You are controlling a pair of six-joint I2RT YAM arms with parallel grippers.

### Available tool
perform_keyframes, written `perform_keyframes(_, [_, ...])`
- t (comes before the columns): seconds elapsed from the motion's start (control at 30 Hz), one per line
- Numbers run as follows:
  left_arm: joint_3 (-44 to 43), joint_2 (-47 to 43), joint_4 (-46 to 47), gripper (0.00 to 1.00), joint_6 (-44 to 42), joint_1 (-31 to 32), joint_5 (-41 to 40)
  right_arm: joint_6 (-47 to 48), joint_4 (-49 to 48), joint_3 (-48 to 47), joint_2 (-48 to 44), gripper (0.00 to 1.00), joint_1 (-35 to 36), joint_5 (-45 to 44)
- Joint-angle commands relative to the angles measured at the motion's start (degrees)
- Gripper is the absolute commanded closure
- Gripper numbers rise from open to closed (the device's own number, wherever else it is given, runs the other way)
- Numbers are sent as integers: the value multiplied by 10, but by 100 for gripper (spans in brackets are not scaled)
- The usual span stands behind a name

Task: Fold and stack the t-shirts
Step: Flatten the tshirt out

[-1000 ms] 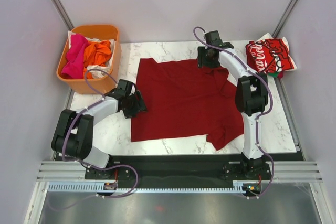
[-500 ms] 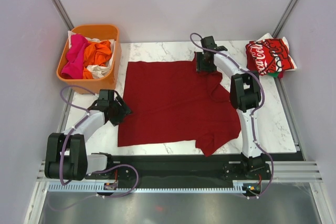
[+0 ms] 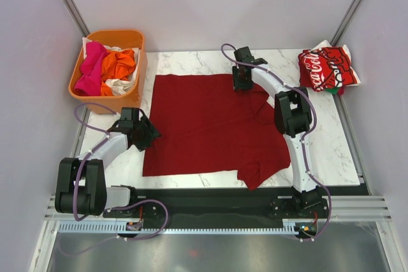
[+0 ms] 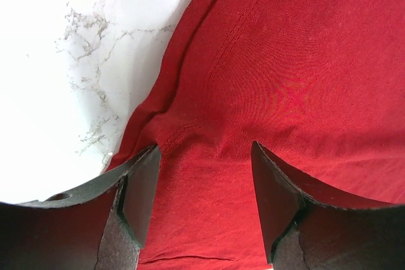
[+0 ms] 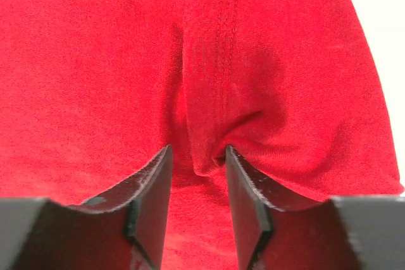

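Far left of the dark-red t-shirt (image 3: 210, 125), the orange tub (image 3: 141, 76) holds a pink tee (image 3: 89, 67), an orange tee (image 3: 118, 63) and a white tee (image 3: 118, 85). At that shirt's left edge, my left gripper (image 3: 145, 134) sits on the cloth, jaws moderately apart; I cannot tell whether they grip. The shirt lies spread on the marble table (image 3: 338, 138). At its far edge, my right gripper (image 3: 241, 83) is closing over a raised fold, jaws narrow. Well right of it lies the folded Coca-Cola t-shirt (image 3: 326, 68).
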State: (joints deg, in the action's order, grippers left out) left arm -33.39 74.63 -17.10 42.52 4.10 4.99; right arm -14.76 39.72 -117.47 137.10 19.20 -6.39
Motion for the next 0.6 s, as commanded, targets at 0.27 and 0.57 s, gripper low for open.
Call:
perform_keyframes(0.27, [17,12,-3,34,-10,1,-5,3,-8,2,2,77,-5,-53])
perform_keyframes(0.57, [19,12,-2,35,-10,2,-5,4,-7,1,-12,100,-21,-43])
